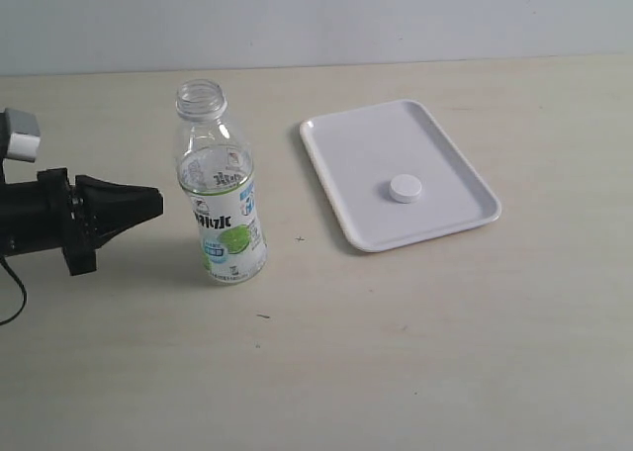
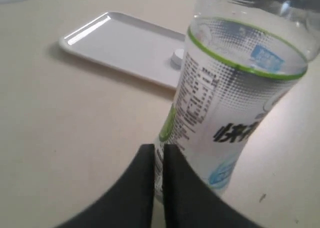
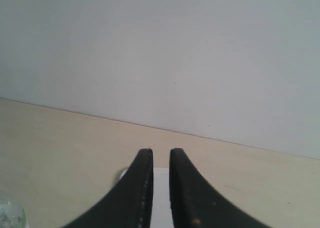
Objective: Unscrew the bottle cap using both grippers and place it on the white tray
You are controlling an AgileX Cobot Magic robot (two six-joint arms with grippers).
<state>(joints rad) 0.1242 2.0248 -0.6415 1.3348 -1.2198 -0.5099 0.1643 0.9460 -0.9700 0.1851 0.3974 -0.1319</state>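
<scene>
White bottle cap (image 1: pixel 406 188) lies on white tray (image 1: pixel 356 154), bottle (image 1: pixel 221 189) upright, neck open; left gripper (image 1: pixel 158 204) pressed together, empty, just beside label; right gripper (image 3: pixel 160 152) nearly together, empty; best draw left straight back, no sideways sweep.

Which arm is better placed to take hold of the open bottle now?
Probably the left. The left gripper points at the bottle from close beside it, though its jaws are shut and must open first. The right gripper is outside the exterior view, facing the wall.
</scene>
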